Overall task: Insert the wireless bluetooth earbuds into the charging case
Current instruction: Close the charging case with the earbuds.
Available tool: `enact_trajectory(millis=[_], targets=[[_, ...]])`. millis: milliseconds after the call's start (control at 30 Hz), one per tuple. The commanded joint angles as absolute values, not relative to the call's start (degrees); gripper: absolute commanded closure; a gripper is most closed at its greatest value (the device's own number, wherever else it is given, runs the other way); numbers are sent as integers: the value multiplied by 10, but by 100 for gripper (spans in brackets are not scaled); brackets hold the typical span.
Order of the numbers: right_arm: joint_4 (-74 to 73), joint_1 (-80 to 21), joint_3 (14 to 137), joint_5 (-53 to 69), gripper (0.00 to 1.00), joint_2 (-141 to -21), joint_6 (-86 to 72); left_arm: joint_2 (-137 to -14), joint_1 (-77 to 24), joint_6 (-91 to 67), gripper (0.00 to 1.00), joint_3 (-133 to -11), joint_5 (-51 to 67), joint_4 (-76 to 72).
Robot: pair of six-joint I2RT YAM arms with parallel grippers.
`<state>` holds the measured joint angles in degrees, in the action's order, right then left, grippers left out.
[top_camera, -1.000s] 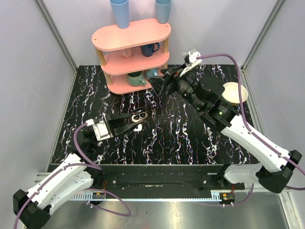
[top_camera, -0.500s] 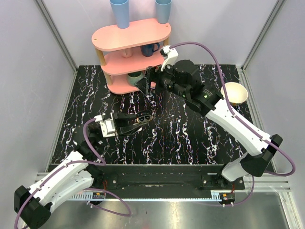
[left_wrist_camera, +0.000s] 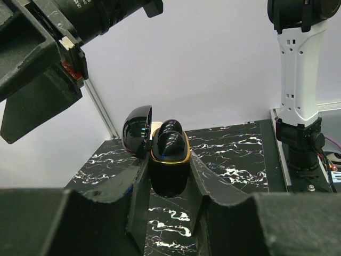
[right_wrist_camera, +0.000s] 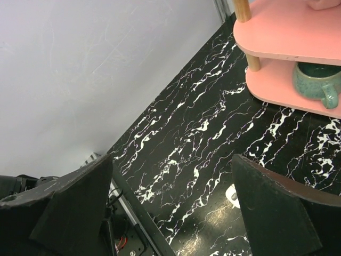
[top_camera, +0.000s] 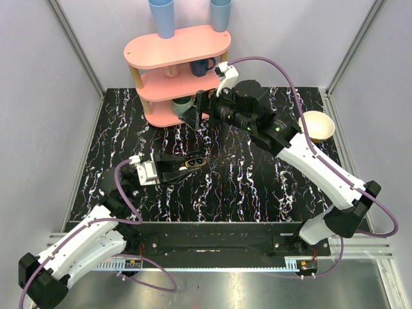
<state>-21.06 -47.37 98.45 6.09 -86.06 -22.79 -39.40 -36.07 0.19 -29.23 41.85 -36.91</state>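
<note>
Charging case [top_camera: 192, 159] held, lid open, in left fingers [left_wrist_camera: 168, 159], at 6 o'clock from pink shelf [top_camera: 177, 48]. Right fingers [right_wrist_camera: 171, 160] spread wide, nothing held. Small white piece [right_wrist_camera: 233, 194], not an earbud, seen on worktop [right_wrist_camera: 176, 133] under them. Both earbuds seen in case. Putting-in judged done.

Glossy black plastic charging case [left_wrist_camera: 169, 170]

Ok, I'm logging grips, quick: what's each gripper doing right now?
Left gripper: shut on the glossy black open-lidded charging case.
Right gripper: open, holding nothing.
</note>
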Motion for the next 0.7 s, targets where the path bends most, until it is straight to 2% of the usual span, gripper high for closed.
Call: enact_trajectory(millis=[0,433,667], targets=[[-208,-470,998,103,0,-867,-229,-390,-363,10,100,-314,426,-387],[-273,-470,1009,120,0,-882,-198,-391,-363,27,100,-318,372,-366],[-315,-470,1013,108,0,-871,-171,-391,-363,13,100,-324,302,-347]])
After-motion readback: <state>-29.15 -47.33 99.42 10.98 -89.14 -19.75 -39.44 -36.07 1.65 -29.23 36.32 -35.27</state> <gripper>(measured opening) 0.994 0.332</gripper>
